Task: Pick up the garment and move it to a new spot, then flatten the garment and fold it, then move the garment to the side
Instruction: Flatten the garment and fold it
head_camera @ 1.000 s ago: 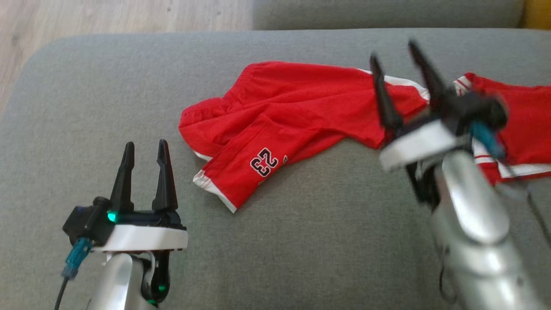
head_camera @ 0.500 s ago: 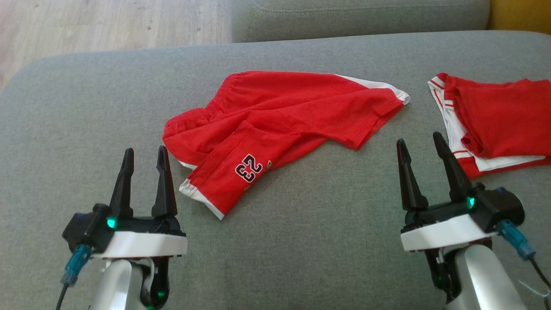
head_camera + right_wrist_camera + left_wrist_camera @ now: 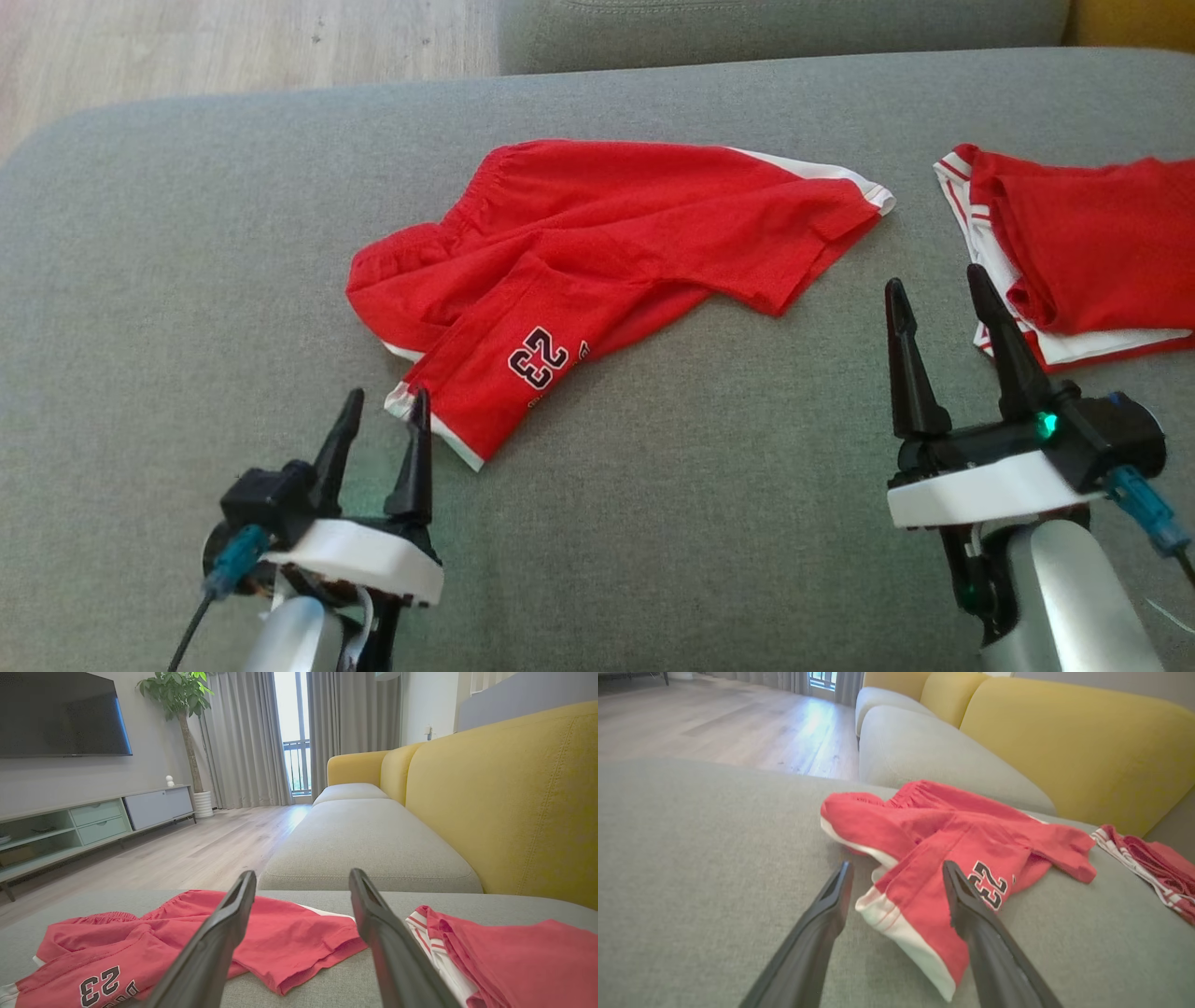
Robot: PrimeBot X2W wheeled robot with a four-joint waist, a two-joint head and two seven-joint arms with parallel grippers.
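Both grippers stood wide open and held nothing: the left gripper [image 3: 387, 397] had the white-trimmed hem corner of the red shorts [image 3: 607, 243] between its fingers, contact unclear, while the right gripper [image 3: 935, 278] hovered near a second red garment [image 3: 1074, 233]. Both garments lay on a grey sofa cushion [image 3: 187, 280], with wood floor [image 3: 233, 47] beyond and a yellow backrest [image 3: 514, 802]. The shorts lay crumpled mid-cushion, one leg showing "23".

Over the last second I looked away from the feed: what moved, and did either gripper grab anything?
The right gripper drew back from above the red shorts to the near right, open and empty. The left gripper advanced to the shorts' white hem corner, open, gripping nothing. The shorts and the folded red garment lie as before.
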